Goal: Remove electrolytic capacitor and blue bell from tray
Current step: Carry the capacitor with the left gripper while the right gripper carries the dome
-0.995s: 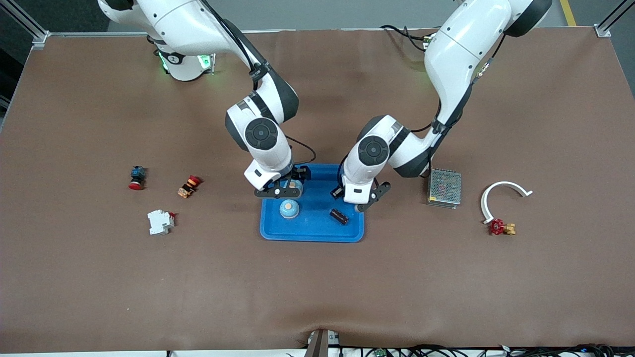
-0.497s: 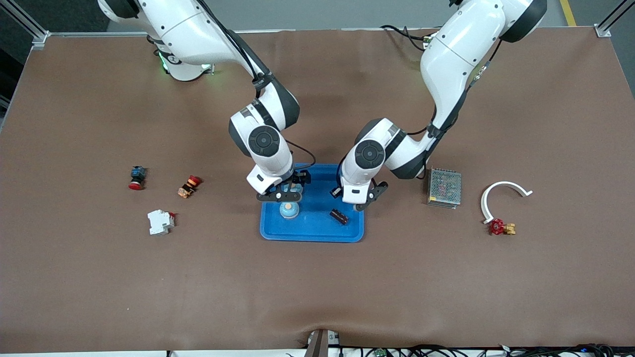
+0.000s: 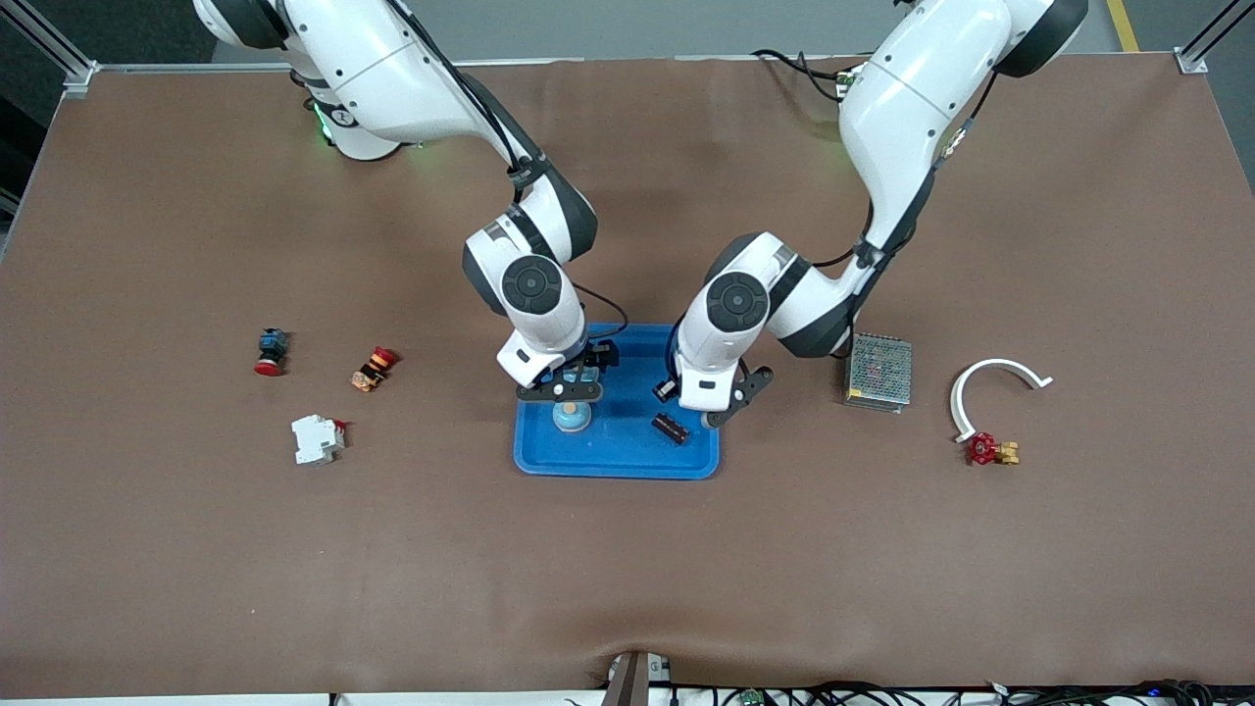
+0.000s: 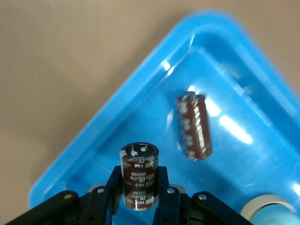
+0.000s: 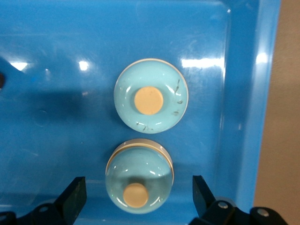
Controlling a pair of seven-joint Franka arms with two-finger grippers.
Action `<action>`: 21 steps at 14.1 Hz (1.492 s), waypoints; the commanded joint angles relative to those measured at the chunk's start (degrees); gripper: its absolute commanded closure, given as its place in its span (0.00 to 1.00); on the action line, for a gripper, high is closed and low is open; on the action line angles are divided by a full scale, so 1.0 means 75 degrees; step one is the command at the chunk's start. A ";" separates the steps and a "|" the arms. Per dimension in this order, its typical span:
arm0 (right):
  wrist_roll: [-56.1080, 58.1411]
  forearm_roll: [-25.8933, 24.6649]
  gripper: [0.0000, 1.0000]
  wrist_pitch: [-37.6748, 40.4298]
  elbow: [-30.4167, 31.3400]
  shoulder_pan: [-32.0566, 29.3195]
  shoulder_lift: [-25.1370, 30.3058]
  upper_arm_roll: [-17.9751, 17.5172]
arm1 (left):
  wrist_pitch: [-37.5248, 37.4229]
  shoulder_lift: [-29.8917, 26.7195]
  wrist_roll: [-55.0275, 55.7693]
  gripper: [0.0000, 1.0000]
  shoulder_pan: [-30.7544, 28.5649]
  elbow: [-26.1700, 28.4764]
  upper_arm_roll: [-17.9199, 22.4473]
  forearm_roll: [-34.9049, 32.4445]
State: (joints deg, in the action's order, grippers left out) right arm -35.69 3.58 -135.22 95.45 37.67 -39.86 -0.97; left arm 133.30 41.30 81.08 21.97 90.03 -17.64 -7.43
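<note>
Brown-covered table (image 3: 627, 569), carrying all items. Two large white jointed arms with black joint bands, both reaching down over the shallow blue plastic tray (image 3: 617, 461) at the table's middle. Grey perforated metal box (image 3: 878, 370) beside the tray, toward the left arm's end; curved white plastic arc (image 3: 992, 384) and small red-and-brass valve (image 3: 991, 449) farther toward that end. White breaker block (image 3: 317, 438), red-and-orange push button (image 3: 374, 368) and red-and-black push button (image 3: 270, 351) toward the right arm's end. Right gripper (image 5: 136, 192) over the tray, its fingers spread wide either side of a pale blue domed bell (image 5: 139, 176) with tan knob; contact with the fingers not evident. A second pale blue domed bell (image 5: 151, 96) rests on the tray floor just beside the first. Left gripper (image 4: 139, 185) over the tray's corner, fingers clamped on a dark brown cylindrical capacitor (image 4: 139, 173), held upright. A second dark brown cylindrical capacitor (image 4: 193, 125) lies on its side in the tray, near the held one, apart from the fingers.
</note>
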 commanded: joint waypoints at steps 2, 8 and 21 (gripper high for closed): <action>-0.0093 -0.0055 0.00 -0.0076 -0.0117 0.0157 -0.0193 0.0094 | -0.0909 -0.0559 -0.0075 1.00 -0.0373 -0.0355 -0.0004 -0.0380; -0.0187 0.0003 0.00 -0.0075 -0.0117 0.0157 -0.0275 0.0094 | -0.2220 -0.1462 -0.1749 1.00 -0.1568 -0.0285 -0.0121 -0.0240; -0.0199 0.0003 0.23 -0.0087 -0.0129 0.0216 -0.0311 0.0094 | -0.3781 -0.2365 -0.4727 1.00 -0.3748 0.0569 -0.0098 -0.0228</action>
State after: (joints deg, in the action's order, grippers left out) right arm -36.06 3.58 -135.83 95.43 38.48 -41.55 -0.95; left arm 105.17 26.65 48.72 -3.61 90.13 -17.83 -9.14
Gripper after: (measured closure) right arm 0.048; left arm 0.665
